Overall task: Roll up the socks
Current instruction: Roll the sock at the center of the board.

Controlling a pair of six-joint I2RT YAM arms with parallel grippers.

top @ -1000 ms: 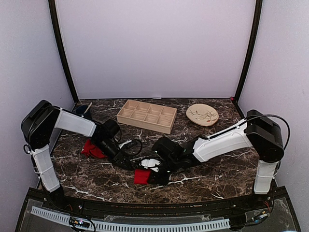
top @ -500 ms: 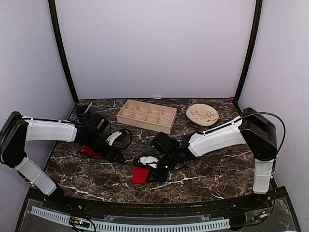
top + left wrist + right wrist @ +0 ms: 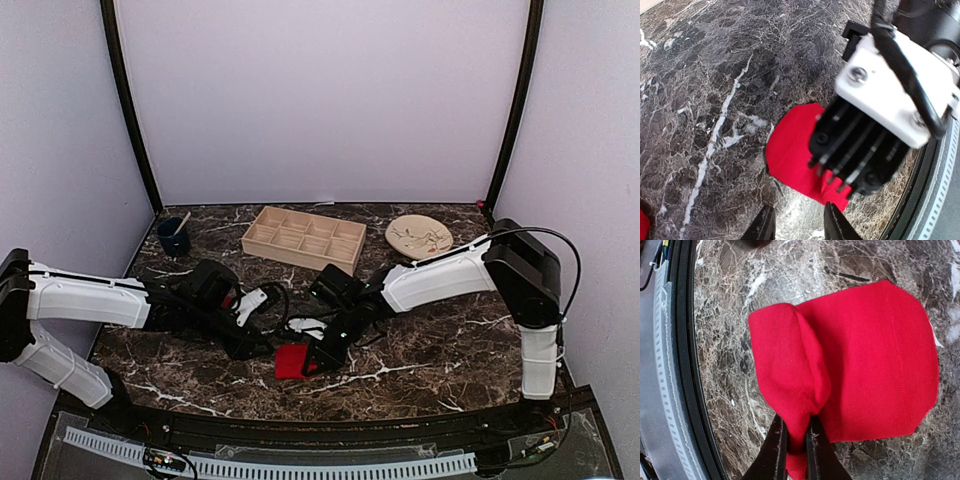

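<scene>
Top: both arms reach to the near centre of the table (image 3: 450,340). The sock (image 3: 290,362) lies by the front edge, with the right gripper (image 3: 318,358) on its right end and the left gripper (image 3: 262,346) just beside its left. At the back: tray (image 3: 304,240), plate (image 3: 419,237), cup (image 3: 176,236).
Left wrist: jaws partly apart, holding nothing, tips just short of the sock.
Right wrist: jaws pinched tight on a raised fold at the sock's edge; the rest lies flat.
</scene>
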